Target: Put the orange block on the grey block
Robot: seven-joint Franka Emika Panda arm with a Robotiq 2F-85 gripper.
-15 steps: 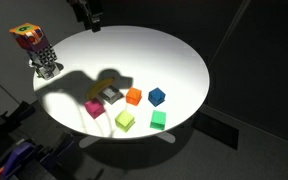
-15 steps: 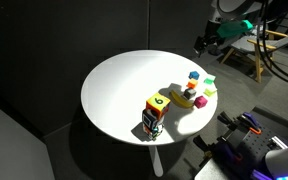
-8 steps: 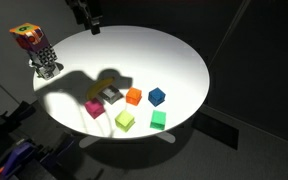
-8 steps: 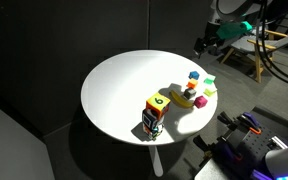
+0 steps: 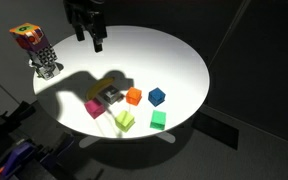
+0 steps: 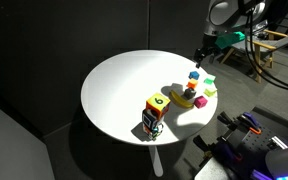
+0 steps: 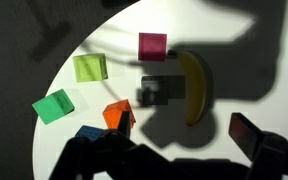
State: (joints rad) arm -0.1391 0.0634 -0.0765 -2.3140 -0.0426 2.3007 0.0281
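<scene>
The orange block (image 5: 133, 96) sits on the white round table (image 5: 174, 55), next to the grey block (image 5: 112, 95). In the wrist view the orange block (image 7: 118, 116) lies low left and the grey block (image 7: 162, 92) is in the middle, in shadow beside a yellow banana (image 7: 192, 85). My gripper (image 5: 89, 25) hangs high above the blocks. It also shows in an exterior view (image 6: 206, 45). In the wrist view the gripper (image 7: 184, 130) is open and empty, its jaws wide apart.
A pink block (image 7: 152, 45), a yellow-green block (image 7: 89, 67), a green block (image 7: 52, 105) and a blue block (image 7: 89, 132) lie around the pair. A colourful boxy toy (image 5: 34, 45) stands near the table's edge. The floor around the table is dark.
The gripper has come down over the table, further into both exterior views. The blocks have not moved.
</scene>
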